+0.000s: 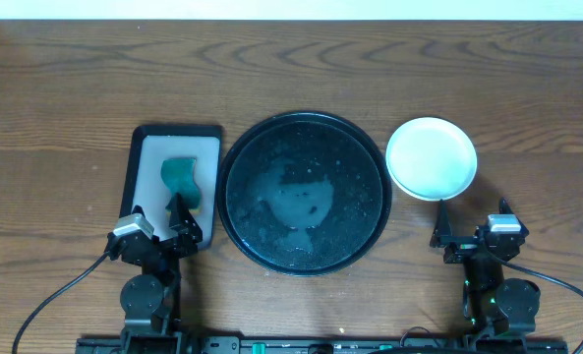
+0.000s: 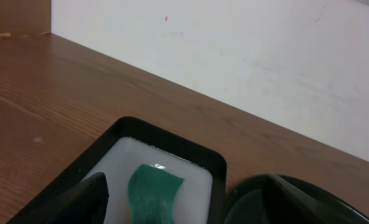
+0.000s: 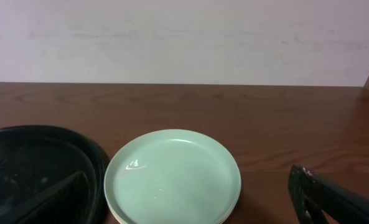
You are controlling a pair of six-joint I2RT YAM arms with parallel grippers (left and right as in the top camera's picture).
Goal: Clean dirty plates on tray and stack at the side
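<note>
The plates (image 1: 431,158) sit in a stack on the table to the right of the tray, a pale mint-green one on top. In the right wrist view (image 3: 172,171) a pale yellow rim shows under the top plate. The large round black tray (image 1: 304,192) lies mid-table, wet, with no plate on it; it also shows in the right wrist view (image 3: 22,155). My right gripper (image 1: 473,221) is open and empty, just in front of the stack (image 3: 190,211). My left gripper (image 1: 158,224) is open and empty at the near end of the small tray (image 2: 184,208).
A small rectangular black tray (image 1: 151,157) with a whitish inside lies left of the round tray and holds a green sponge (image 1: 180,177). Both show in the left wrist view, the tray (image 2: 172,140) and the sponge (image 2: 152,193). A white wall runs behind the table.
</note>
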